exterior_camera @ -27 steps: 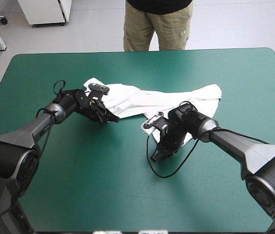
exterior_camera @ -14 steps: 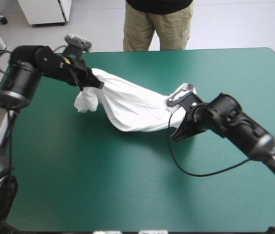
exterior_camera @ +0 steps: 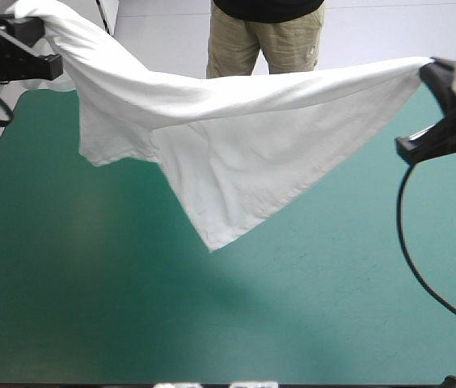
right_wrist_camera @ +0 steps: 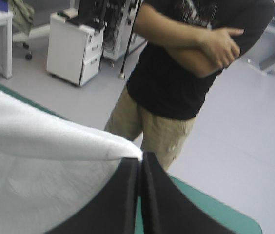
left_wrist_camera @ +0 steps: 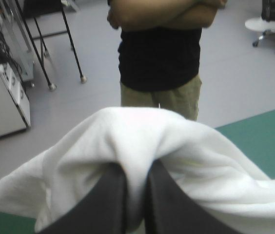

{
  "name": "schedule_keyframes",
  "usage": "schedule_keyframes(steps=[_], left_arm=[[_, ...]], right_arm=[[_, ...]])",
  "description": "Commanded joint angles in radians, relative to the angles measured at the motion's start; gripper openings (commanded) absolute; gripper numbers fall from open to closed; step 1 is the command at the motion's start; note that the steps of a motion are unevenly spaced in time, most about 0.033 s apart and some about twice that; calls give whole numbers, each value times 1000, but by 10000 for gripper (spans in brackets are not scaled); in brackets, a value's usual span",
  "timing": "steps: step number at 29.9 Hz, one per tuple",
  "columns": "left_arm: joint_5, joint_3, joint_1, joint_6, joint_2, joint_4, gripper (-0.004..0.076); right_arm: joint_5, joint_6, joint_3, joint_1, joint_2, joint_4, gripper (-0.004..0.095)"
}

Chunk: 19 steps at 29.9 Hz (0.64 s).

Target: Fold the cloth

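**Up in the air, held at both ends**

Seeing the white short-sleeved fabric T-shirt (exterior_camera: 236,137) raised over the table, spanning from above the far-left corner to above the right edge. Sagging along the upper edge, in a curved line from one arm to the other. Hanging loose below that line: a short flap near the left end, then a broad drape narrowing to one pointed corner over the middle of the table. Cannot tell whether that point touches down or hangs just clear. Throwing a darker shadow (exterior_camera: 212,307) on the flat teal-green table cover (exterior_camera: 50,267), beneath the drape and toward the robot's side.

Left end: clamped in the left gripper (left_wrist_camera: 135,168), with two broad black curved-fin fingers (left_wrist_camera: 108,204) pressed nearly together and a fold of white fabric wedged in the slit. Bulging up over the tips in a rounded hump and spilling down both sides of the gripper.

Right end: pinched in the right gripper (right_wrist_camera: 141,157), with black fingers meeting in a pointed arch and a thin hem corner caught right at the tip. Fanning away from there to one side only, with bare cover showing on the other side, ahead of the gripper.

Holding high at both ends, arms well apart at opposite sides of the table in the high view.
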Motion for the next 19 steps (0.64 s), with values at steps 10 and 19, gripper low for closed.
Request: schedule_keyframes(steps=[10,19], left_arm=[[33,-53,-1,16,-245,45,-9],[33,95,-1,18,-252,35,-9]], right_arm=[[46,-83,-154,0,-9,96,2],[68,-47,-39,0,30,98,2]])
